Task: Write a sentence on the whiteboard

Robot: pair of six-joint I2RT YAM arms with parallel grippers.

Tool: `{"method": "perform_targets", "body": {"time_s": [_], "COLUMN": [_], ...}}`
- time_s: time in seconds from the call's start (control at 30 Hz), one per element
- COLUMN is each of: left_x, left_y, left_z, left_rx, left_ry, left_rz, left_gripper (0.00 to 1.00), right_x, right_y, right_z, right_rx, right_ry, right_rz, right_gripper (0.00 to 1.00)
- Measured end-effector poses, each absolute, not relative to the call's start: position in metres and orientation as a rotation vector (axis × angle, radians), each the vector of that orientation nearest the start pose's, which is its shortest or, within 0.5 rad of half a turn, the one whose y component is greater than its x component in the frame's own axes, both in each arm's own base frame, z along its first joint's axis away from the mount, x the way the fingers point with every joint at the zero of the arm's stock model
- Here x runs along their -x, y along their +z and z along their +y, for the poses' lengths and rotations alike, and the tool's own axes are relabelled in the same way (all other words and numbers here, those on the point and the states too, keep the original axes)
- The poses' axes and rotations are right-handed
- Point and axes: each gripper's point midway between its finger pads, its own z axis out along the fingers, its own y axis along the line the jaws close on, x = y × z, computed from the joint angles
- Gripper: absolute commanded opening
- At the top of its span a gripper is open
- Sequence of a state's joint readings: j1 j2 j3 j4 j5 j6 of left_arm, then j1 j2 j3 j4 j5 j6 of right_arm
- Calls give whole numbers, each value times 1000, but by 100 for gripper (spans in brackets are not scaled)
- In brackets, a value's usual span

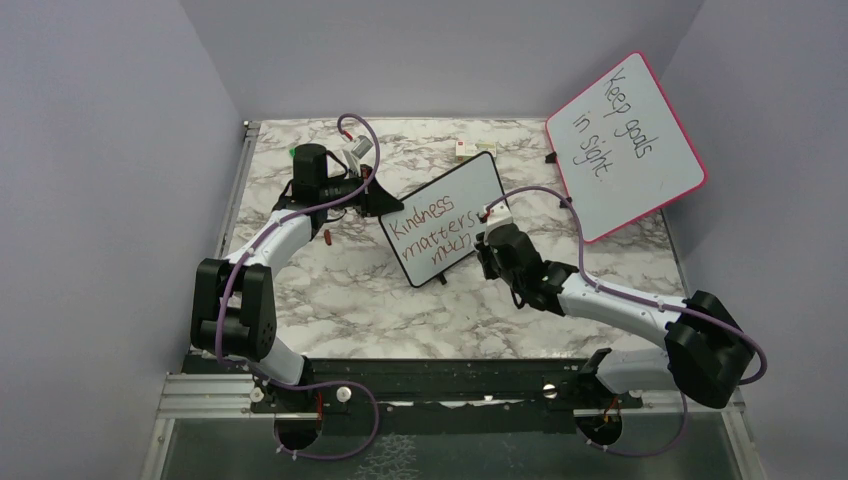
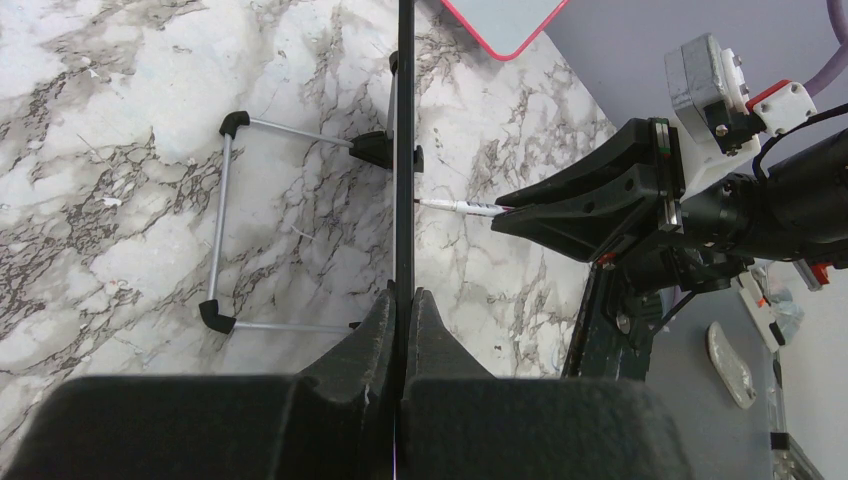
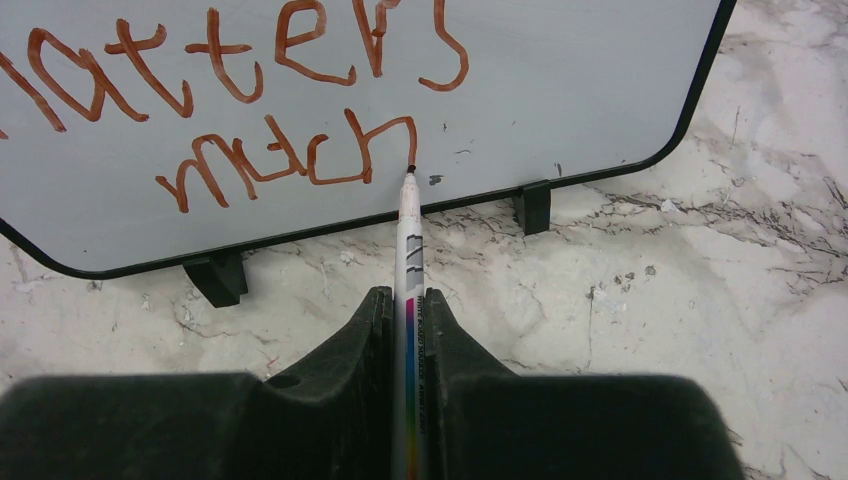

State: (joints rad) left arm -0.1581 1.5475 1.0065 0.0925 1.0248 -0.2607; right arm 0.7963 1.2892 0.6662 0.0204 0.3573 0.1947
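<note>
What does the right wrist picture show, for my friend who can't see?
The right claw grips a white marker with its tip at the last letter of the red-brown word "much" on the whiteboard. The black-framed board stands on little black feet on a marble table.

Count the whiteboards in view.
2. The black-framed whiteboard stands in the middle, with red-brown writing; the pink-framed whiteboard is at the far right, with black writing. None seems hidden.
</note>
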Motion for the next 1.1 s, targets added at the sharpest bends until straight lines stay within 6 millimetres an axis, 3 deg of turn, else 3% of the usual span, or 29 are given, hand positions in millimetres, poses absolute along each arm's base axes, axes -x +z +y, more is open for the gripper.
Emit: {"method": "perform_targets", "body": {"time_s": [0.4, 0.6, 0.9, 1.1], "left_x": [-348, -348, -349, -349], "left_y": [199, 199, 199, 199], "left_z": [-213, -213, -213, -213], "left_rx": [-571, -571, -569, -566], "left_ry": [-1292, -1292, -1290, -1288], "left_rz": [1931, 1930, 1931, 1935], "left_gripper": [0, 0, 0, 0], "right_x": [-293, -297, -301, -302], "right_y": [120, 117, 106, 109], "right_z": [202, 198, 208, 208], "right_rx": [370, 353, 370, 366], "right_ry": [181, 173, 196, 201], "right_rz": [2046, 2049, 2056, 2047], "right_gripper": [1, 1, 1, 1]}}
